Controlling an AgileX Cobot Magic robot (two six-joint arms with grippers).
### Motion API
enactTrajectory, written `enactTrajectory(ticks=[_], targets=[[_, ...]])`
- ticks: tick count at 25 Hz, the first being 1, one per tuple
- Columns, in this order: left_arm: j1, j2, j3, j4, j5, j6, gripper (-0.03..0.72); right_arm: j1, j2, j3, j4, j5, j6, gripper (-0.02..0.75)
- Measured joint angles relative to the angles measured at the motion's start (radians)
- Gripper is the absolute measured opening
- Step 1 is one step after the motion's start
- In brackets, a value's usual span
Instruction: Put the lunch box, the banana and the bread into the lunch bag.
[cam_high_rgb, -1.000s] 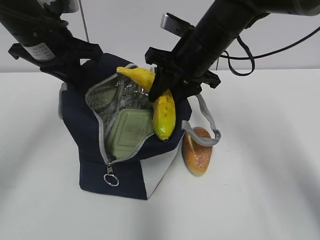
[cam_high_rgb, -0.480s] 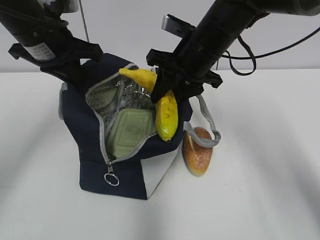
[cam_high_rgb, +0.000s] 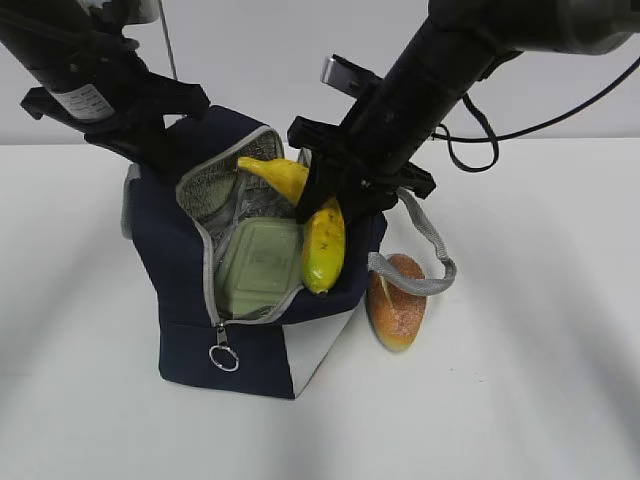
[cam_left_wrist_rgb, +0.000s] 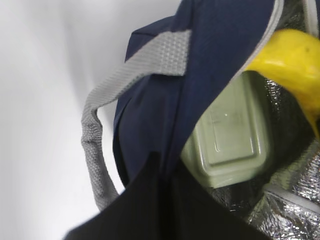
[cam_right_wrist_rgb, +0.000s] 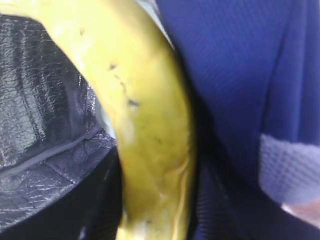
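Note:
The navy lunch bag (cam_high_rgb: 185, 260) stands open on the white table. The lunch box (cam_high_rgb: 258, 265) with its sage-green lid lies inside it on the foil lining. My right gripper (cam_high_rgb: 335, 195) is shut on the yellow banana (cam_high_rgb: 322, 240), which hangs tip down just inside the bag's right rim, partly over the box. In the right wrist view the banana (cam_right_wrist_rgb: 150, 125) fills the gap between the jaws. My left gripper (cam_left_wrist_rgb: 162, 172) is shut on the bag's navy rim (cam_left_wrist_rgb: 200, 75) at the back left, with the lunch box (cam_left_wrist_rgb: 232, 135) just beyond. The bread (cam_high_rgb: 397, 302) lies on the table right of the bag.
A grey webbing handle (cam_high_rgb: 425, 250) droops from the bag over the bread. The zipper ring (cam_high_rgb: 222, 357) hangs at the bag's front. A black cable (cam_high_rgb: 480, 120) trails behind the right arm. White tabletop (cam_high_rgb: 530, 380) spreads around the bag.
My right gripper has come down slightly, lowering the banana a little further into the bag's mouth. The left gripper has kept its hold on the rim.

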Motion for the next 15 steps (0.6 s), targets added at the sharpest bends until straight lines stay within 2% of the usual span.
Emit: enactTrajectory(ticks=[7,11,13,15], targets=[[0.000,0.000,0.000,-0.024,-0.002,0.000,-0.003,0.000,0.038,0.000,0.192,-0.088,0.006,0.309],[0.000,0.000,0.000,-0.025,-0.006,0.000,-0.003,0.000,0.044,0.000,0.239,-0.139,0.022,0.311],[0.000,0.000,0.000,-0.026,-0.008,-0.001,-0.003,0.000,0.052,0.000,0.251,-0.142,0.026,0.331],[0.000,0.000,0.000,-0.026,-0.007,-0.001,-0.003,0.000,0.062,0.000,0.255,-0.143,0.030,0.391]])
